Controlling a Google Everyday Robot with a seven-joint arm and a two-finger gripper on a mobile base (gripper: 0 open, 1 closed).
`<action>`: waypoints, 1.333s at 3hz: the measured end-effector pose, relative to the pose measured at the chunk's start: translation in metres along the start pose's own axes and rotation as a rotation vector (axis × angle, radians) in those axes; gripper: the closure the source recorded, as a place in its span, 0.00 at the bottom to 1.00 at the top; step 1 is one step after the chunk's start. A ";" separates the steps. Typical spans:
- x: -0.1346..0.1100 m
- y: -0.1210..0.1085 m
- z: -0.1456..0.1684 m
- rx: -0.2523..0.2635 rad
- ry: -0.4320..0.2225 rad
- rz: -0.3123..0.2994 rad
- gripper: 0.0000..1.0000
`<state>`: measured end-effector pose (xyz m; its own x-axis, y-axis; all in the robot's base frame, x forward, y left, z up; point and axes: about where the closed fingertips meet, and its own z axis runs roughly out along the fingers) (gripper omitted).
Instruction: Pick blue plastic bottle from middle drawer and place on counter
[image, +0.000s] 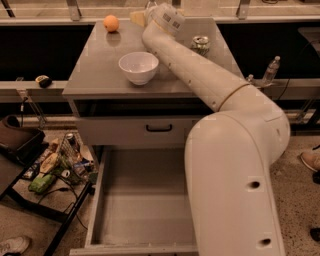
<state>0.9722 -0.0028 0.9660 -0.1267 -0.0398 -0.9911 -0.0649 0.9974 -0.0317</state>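
My arm reaches over the counter (100, 65) to its far edge. The gripper (151, 15) is there, at the top of the view, mostly hidden behind the wrist. A small part of the clear blue plastic bottle (149, 5) shows upright right at the gripper, over the counter's back edge. The gripper is open and the bottle is standing free. The middle drawer (145, 200) is pulled out below, and its grey floor is bare.
On the counter are a white bowl (138, 66), an orange (111, 23) and a soda can (200, 44). The upper drawer face with a black handle (159, 128) is closed. A cluttered cart (55, 165) stands at the left. Another bottle (270, 70) stands on the right ledge.
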 end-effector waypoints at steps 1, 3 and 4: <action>-0.045 -0.022 -0.050 -0.033 -0.018 -0.075 0.00; -0.100 -0.066 -0.183 -0.089 0.014 -0.236 0.00; -0.085 -0.107 -0.222 -0.068 0.032 -0.278 0.00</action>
